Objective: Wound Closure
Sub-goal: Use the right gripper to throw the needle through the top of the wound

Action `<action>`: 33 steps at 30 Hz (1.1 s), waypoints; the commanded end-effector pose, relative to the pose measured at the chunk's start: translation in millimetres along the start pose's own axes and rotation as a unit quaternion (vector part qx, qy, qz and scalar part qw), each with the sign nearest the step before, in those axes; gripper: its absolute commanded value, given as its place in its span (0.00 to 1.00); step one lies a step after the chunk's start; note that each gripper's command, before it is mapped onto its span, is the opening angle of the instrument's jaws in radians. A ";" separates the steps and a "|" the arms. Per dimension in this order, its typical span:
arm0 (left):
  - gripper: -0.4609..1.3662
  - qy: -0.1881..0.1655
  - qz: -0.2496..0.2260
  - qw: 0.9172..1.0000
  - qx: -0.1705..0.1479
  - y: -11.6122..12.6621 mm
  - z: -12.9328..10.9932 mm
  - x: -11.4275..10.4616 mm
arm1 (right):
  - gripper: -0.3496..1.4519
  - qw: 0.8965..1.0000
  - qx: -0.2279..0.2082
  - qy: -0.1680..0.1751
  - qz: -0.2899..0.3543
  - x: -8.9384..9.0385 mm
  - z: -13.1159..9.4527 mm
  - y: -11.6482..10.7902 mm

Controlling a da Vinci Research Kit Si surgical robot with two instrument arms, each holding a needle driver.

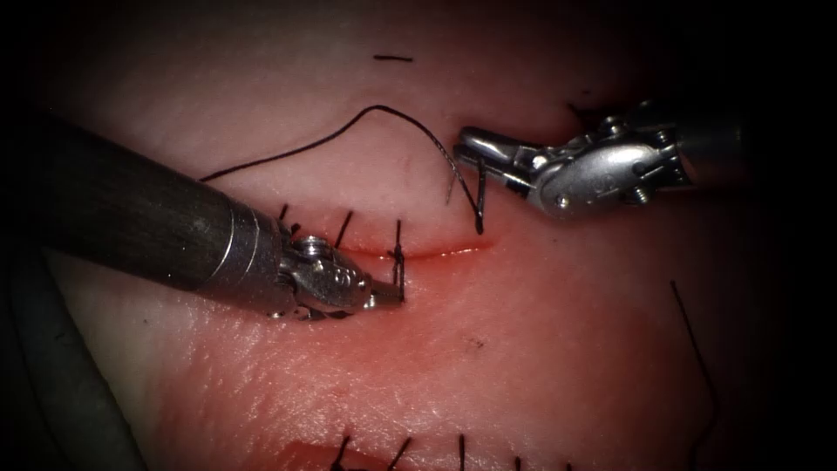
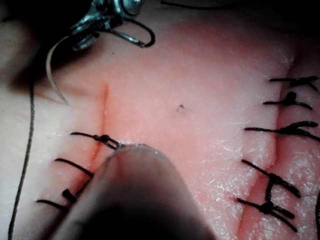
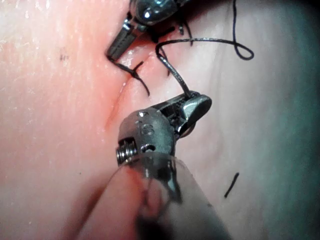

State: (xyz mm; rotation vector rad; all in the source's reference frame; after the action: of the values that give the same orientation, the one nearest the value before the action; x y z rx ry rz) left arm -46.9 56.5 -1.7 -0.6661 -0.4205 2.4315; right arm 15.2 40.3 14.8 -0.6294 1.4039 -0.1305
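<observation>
- Pink, glistening tissue (image 1: 540, 349) carries a thin red cut (image 1: 436, 253), open at its right end and crossed by three dark stitches (image 1: 398, 253) on the left.
- Steel right tool (image 1: 466, 150), above the cut's right end, is clamped on the curved needle (image 1: 453, 174) near its thread end; the needle hangs free above the tissue, tip (image 2: 67, 103) bare.
- Black thread (image 1: 349, 131) arches leftward from the needle across the upper tissue.
- Left tool (image 1: 388, 295) has its jaws together at the rightmost stitch's lower end, below the knot; whether they grip it I cannot tell.
- Bare tissue lies open below the cut.
</observation>
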 end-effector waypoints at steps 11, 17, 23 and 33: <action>0.06 0.003 0.000 1.000 -0.004 0.0 -0.1 0.1 | 0.00 0.999 0.027 -0.006 -0.022 -0.9 0.1 -2.2; 0.06 0.041 0.004 0.999 0.014 0.7 -0.6 2.0 | 0.00 0.999 0.036 -0.009 -0.025 -1.3 -0.4 -2.9; 0.06 0.080 0.011 0.996 0.031 0.7 -1.6 4.1 | 0.00 0.999 0.038 -0.013 -0.006 -1.7 -0.4 -3.1; 0.06 0.090 0.021 0.995 0.036 0.5 0.5 3.0 | 0.00 0.996 0.073 -0.027 0.049 -3.8 -0.3 -5.0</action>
State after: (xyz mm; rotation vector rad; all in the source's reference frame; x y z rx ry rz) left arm -49.6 57.6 -2.1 -0.8634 -0.2434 2.3902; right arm 15.7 37.6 20.8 -0.4276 1.3557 -0.1330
